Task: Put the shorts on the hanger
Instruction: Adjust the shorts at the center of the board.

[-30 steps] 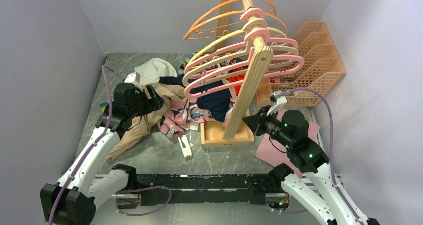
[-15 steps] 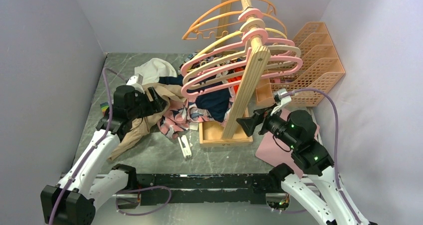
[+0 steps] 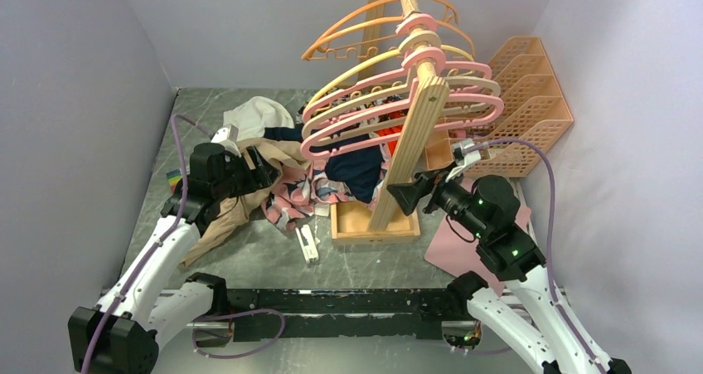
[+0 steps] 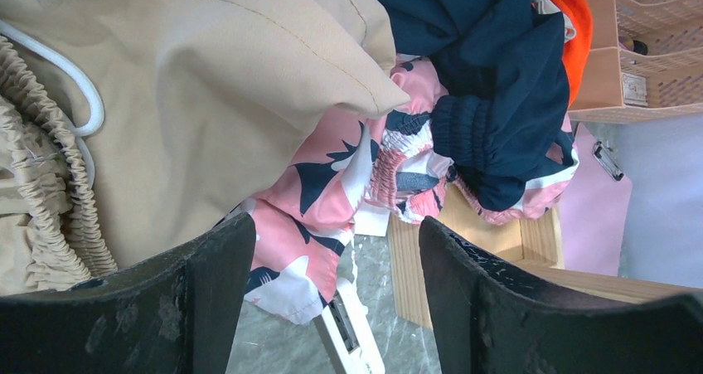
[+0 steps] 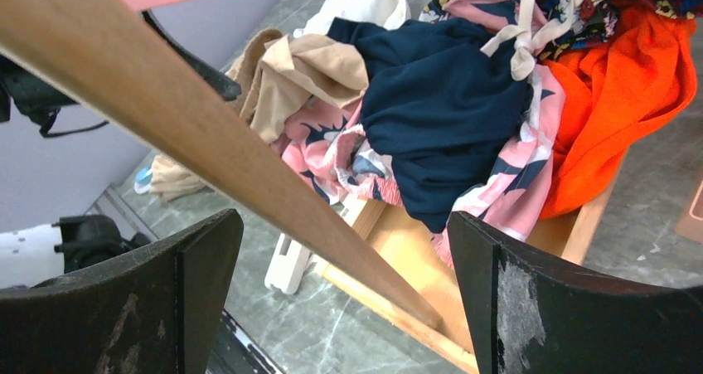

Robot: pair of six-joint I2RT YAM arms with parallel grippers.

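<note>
A: Left side first. The left pincer (image 4: 336, 229) is spread wide and holds nothing. It hangs over the clothes heap at the left of the desk (image 3: 249, 262).

B: And the shorts (image 4: 319, 183)?

A: They sit in the heap, straight under that pincer. The tan garment (image 4: 207, 75) lies over one side and the navy garment (image 4: 497, 100) is bunched over the waistband. If the fingers close here, they likely catch tan cloth along with the pink, or only a loose fold, and the whole pile drags.

B: Anything else nearby?

A: The far end of the shorts drapes onto the wooden base (image 3: 373, 222), under the navy one. A pull may snag there. A white clip (image 3: 307, 243) lies on the desk just beside the heap and could be knocked.

B: Middle?

A: The hanger (image 3: 365, 133) hangs on the rack with other pink ones packed close, so it is hard to single out. Which of them is meant cannot be told.

B: Right side?

A: The right pincer (image 5: 344, 225) is also spread and empty. The rack post (image 5: 166, 100) crosses its wrist view between the fingers. It looks very near the post, though whether they touch cannot be told. A bump may rock the rack and shake the hangers off.
</note>
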